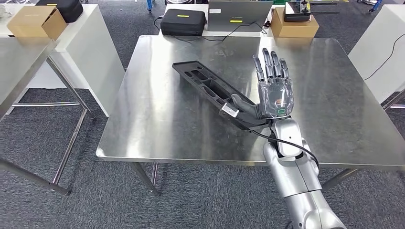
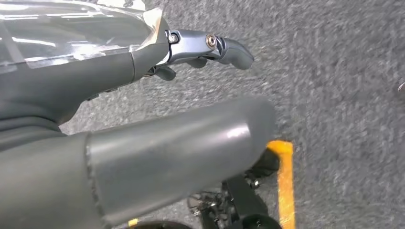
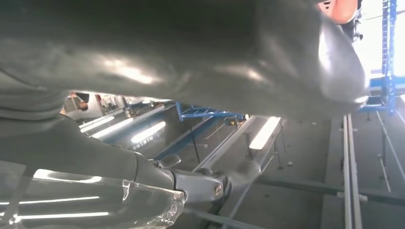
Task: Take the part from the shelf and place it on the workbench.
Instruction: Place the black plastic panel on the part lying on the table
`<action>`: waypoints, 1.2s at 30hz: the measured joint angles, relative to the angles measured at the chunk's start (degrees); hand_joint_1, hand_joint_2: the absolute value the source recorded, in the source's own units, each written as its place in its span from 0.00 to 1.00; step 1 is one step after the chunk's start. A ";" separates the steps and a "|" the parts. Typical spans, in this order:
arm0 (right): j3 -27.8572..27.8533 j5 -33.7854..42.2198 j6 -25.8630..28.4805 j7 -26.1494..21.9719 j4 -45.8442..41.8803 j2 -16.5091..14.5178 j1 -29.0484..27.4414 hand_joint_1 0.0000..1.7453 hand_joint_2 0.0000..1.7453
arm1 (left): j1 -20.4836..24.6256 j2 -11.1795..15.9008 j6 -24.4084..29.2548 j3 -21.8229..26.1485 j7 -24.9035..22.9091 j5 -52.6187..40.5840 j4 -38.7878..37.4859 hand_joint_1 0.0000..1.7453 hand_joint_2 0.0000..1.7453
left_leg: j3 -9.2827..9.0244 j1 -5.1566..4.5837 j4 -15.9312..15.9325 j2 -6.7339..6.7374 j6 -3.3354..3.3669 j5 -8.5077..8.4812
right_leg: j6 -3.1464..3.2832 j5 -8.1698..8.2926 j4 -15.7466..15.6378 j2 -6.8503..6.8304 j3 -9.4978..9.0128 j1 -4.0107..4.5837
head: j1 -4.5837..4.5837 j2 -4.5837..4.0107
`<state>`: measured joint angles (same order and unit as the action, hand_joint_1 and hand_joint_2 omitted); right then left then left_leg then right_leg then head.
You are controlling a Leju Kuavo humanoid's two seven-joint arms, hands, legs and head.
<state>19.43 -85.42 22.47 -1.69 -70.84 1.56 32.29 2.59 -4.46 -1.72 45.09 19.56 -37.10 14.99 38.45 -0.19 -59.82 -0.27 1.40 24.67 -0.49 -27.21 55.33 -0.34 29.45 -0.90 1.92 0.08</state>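
1. Workbench (image 1: pixel 157 124) is carrying the part (image 1: pixel 205 86) on its steel top; the part is lying flat and slanting away from the near edge towards the middle, so the placing is looking nearly done.
2. Part is showing open recesses along its length; I cannot tell whether anything is sitting in them. Its near end is lying under the right hand (image 1: pixel 273 95).
3. Right hand is hovering palm-down over that near end, fingers (image 1: pixel 270 64) stretched forward and apart, thumb (image 1: pixel 241 106) reaching across the part; whether the thumb is touching or pinching it I cannot tell. The posture is reading as a release, judged from the part lying flat.
4. Left hand (image 2: pixel 143 95) is hanging beside the body over grey carpet, holding nothing, thumb extended and the visible fingers (image 2: pixel 229 50) loosely curved and apart.
5. Behind the workbench, a black case (image 1: pixel 183 22) and a cardboard box (image 1: pixel 295 27) are resting on another table, both closed, contents unseen; a second box (image 1: pixel 36 21) is sitting far left.
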 joint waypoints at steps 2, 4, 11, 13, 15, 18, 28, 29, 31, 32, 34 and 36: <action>0.01 0.03 0.04 -0.05 0.14 -0.15 0.10 0.00 0.00 | 0.03 -0.02 0.01 0.00 0.01 -0.01 -0.02 0.00 0.00 | 2.03 0.47 -6.62 0.05 -0.73 5.56 | 0.47 1.15 0.02 -0.09 1.26 -0.06 | 0.40 -0.01; 0.01 0.05 0.05 -0.11 0.40 -0.16 0.08 0.00 0.00 | 0.06 0.00 0.01 0.00 0.01 -0.05 -0.02 0.00 0.00 | 3.03 0.84 -12.64 0.08 -1.27 8.04 | 0.34 2.17 0.19 -0.11 2.67 -0.03 | 0.50 -0.01; 0.03 0.48 0.09 -0.19 0.99 -0.17 0.58 0.00 0.00 | 0.58 0.00 0.01 0.01 0.02 -0.76 -0.02 0.00 0.00 | -8.99 0.88 2.11 -0.18 -0.65 4.58 | -1.84 4.43 1.50 -0.15 5.79 -0.04 | 0.45 0.00; 0.04 0.61 0.09 -0.15 1.04 -0.14 0.72 0.00 0.00 | 0.62 -0.03 0.01 0.02 0.03 -0.91 -0.02 0.00 0.00 | -8.44 0.69 2.32 -0.08 0.44 3.78 | -2.66 4.93 1.50 -0.12 6.01 -0.13 | 0.35 0.01; -0.01 0.72 0.09 -0.05 1.07 0.03 0.73 0.00 0.00 | 0.72 -0.09 0.01 0.02 0.03 -1.13 -0.02 0.00 0.00 | -7.60 0.77 2.63 0.17 1.64 2.60 | -2.63 2.99 3.84 0.00 7.43 -0.21 | 0.15 0.01; -0.02 0.77 0.09 0.07 1.16 0.23 0.56 0.00 0.00 | 0.86 -0.09 0.01 0.02 0.03 -1.37 -0.02 0.00 0.00 | -5.54 0.61 2.67 0.36 2.42 0.92 | -1.99 -3.51 14.86 0.09 11.34 -0.23 | -0.37 0.01; -0.09 0.77 0.26 0.29 1.25 0.42 0.26 0.00 0.00 | 1.05 -0.30 -0.04 0.02 -0.03 -1.77 -0.02 0.00 0.00 | -1.86 -0.09 2.75 0.30 0.68 -3.28 | -1.26 -1.04 0.29 0.04 -1.00 0.52 | -0.41 0.01; -0.09 0.76 0.26 0.30 1.25 0.39 0.31 0.00 0.00 | 1.05 -0.29 -0.05 0.02 -0.04 -1.79 -0.02 0.00 0.00 | -1.53 -0.03 2.39 0.21 0.35 -2.84 | -0.80 -0.63 0.19 0.01 -0.69 0.33 | -0.41 0.01; -0.10 0.76 0.26 0.30 1.26 0.25 0.41 0.00 0.00 | 1.05 -0.28 -0.05 0.02 -0.04 -1.84 -0.03 0.00 0.00 | -0.13 0.23 -0.94 0.05 -0.31 0.63 | 0.23 0.39 -0.03 -0.11 0.15 -0.03 | -0.09 0.01; -0.10 0.75 0.26 0.30 1.26 0.18 0.45 0.00 0.00 | 1.05 -0.30 -0.05 0.02 -0.05 -1.84 -0.03 0.00 0.00 | 0.95 0.41 -4.25 0.04 -0.64 3.45 | 0.54 0.85 0.00 -0.15 0.60 0.02 | 0.08 0.01; -0.10 0.75 0.25 0.31 1.30 0.15 0.38 0.00 0.00 | 1.06 -0.31 -0.05 0.02 -0.06 -1.85 -0.03 0.00 0.00 | 2.63 0.73 -11.07 0.06 -1.18 7.45 | 0.72 1.74 0.07 -0.20 1.80 0.10 | 0.31 0.00; -0.10 0.73 0.24 0.31 1.37 0.16 0.25 0.00 0.00 | 1.08 -0.31 -0.07 0.03 -0.06 -1.85 -0.04 0.00 0.00 | 1.50 0.96 -12.42 0.10 -1.45 6.92 | 0.49 2.50 0.34 -0.19 3.00 0.12 | 0.37 0.00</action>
<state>19.32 -84.69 22.71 -1.39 -69.47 1.73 32.54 3.67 -4.76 -1.78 45.12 19.50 -38.95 14.95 39.95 0.77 -72.23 -0.17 -0.05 31.59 0.00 -24.71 55.66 -0.52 32.45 -0.78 2.28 0.08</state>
